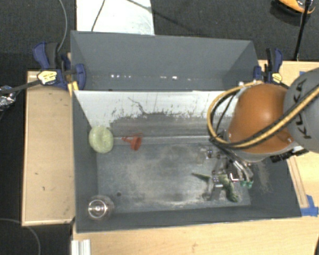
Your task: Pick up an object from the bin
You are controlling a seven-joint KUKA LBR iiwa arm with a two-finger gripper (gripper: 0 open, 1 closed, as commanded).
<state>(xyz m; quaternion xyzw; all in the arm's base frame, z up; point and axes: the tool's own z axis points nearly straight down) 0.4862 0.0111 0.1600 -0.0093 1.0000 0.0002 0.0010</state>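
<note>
Across the middle of the scene sits the grey bin (165, 62), its floor scuffed and mostly bare. From the right the arm reaches in, its orange cover (260, 118) looped with cables and hanging over the bin's right side. Below that cover the gripper (223, 185) is low over the near-right part of the floor; whether it is spread or pressed together I cannot tell, since metal parts and shadow run together there.

Well apart from it, against the left wall, rests a pale green ball (101, 140). A clear round cup (98, 207) stands in the near-left corner. Just right of the ball lies a small red piece (132, 141).

A dark green thing (233, 195) lies right at the gripper's tip, on the near-right floor, and it seems the likeliest target. I cannot tell whether it is already held. It looks light and thin, perhaps soft or bendy, so it would probably weigh little but could slip or fold. A pinch across its middle, close to the floor, seems the safest hold.
</note>
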